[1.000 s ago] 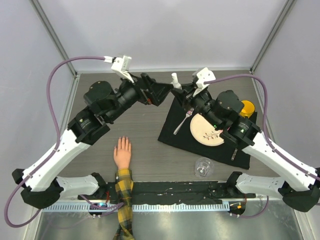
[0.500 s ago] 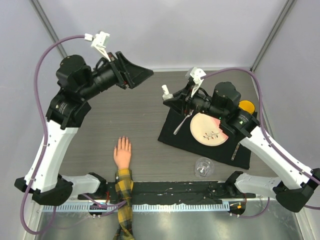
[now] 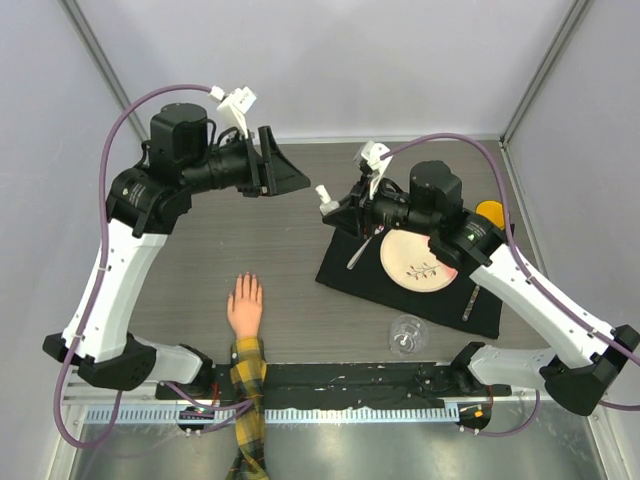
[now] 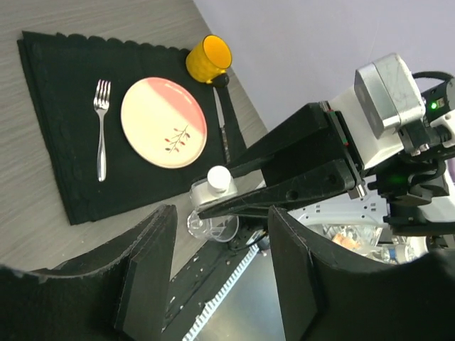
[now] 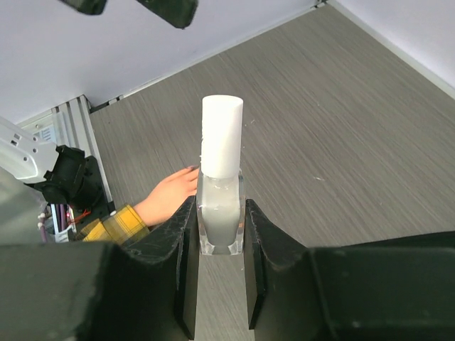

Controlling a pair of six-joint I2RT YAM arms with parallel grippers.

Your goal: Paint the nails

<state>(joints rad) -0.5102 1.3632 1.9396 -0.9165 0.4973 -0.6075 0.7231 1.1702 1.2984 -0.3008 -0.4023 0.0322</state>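
Top external: the hand (image 3: 245, 305) is laid left of the mat (image 3: 340, 272), nails (image 3: 247, 279) pointing away from the arm bases; a bottle (image 3: 325, 197) is held off the mat's far-left corner. Left wrist: the left gripper (image 4: 222, 241) is spread, empty. Right wrist: the bottle is pinched upright by the right gripper (image 5: 219, 227).

Two robot arms are counted, a left arm (image 3: 110, 280) and a right arm (image 3: 530, 300). One fake hand (image 3: 244, 308) is seen at lower left. One white-capped bottle (image 5: 220, 202) is counted. On one black placemat (image 3: 345, 272), one plate (image 4: 163, 122), one fork (image 4: 101, 128), one knife (image 3: 470, 303) and one yellow cup (image 4: 208, 58) are counted. One clear glass (image 3: 406, 334) is found just below the mat.
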